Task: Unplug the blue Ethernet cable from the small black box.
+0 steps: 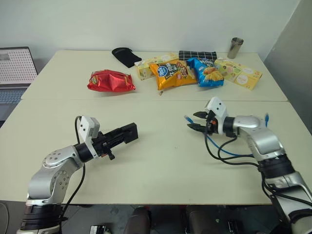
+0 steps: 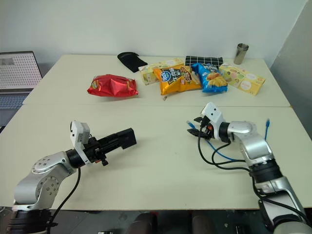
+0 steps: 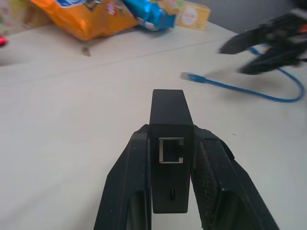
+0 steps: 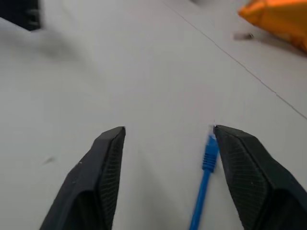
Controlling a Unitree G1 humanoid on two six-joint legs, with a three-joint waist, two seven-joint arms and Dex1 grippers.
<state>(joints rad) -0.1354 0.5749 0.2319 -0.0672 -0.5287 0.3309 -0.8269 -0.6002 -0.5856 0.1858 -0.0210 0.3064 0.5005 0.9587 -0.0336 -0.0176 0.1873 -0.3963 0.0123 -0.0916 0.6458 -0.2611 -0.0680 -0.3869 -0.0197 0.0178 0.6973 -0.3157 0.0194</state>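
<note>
My left gripper is shut on the small black box, holding it just above the table at the near left. In the left wrist view the small black box sits clamped between my fingers, and its port faces the camera with nothing in it. The blue Ethernet cable lies loose on the table at the right, one plug tip pointing toward the box, apart from it. My right gripper stands open just over that plug. The blue Ethernet cable lies beside one fingertip, not gripped.
Snack bags line the far side: red, orange and blue, with pale cartons beside them. A black glove, a checked cloth and a metal cup sit behind. A laptop stands far left.
</note>
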